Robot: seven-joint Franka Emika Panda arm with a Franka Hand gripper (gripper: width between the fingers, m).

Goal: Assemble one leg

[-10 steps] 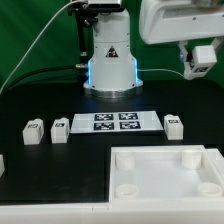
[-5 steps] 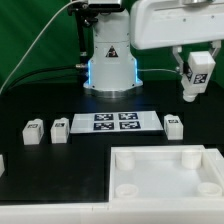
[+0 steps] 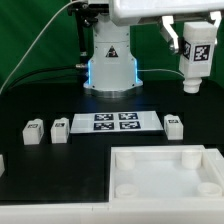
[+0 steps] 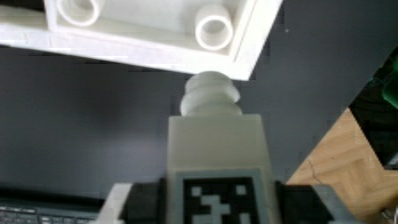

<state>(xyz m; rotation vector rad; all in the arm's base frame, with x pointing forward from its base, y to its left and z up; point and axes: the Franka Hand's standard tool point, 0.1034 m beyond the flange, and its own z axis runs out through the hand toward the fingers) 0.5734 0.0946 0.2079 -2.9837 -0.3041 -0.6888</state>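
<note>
My gripper [image 3: 192,38] is high at the exterior view's upper right, shut on a white leg [image 3: 193,62] with a black-and-white tag, which hangs down from the jaws. In the wrist view the held leg [image 4: 217,150] stands out from between the dark fingers [image 4: 135,203], its rounded tip pointing at the edge of the white tray [image 4: 107,48]. Three more legs lie on the black table: two [image 3: 34,131] [image 3: 60,128] at the exterior view's left and one [image 3: 174,125] right of the marker board [image 3: 116,122].
The large white tray [image 3: 160,160] with round corner sockets fills the front right. The robot base [image 3: 110,60] with its blue light stands at the back centre. A cable runs at the back left.
The gripper has moved up and toward the exterior camera with the leg in it, and the leg now hangs more upright. The other legs and the tray have not moved.
</note>
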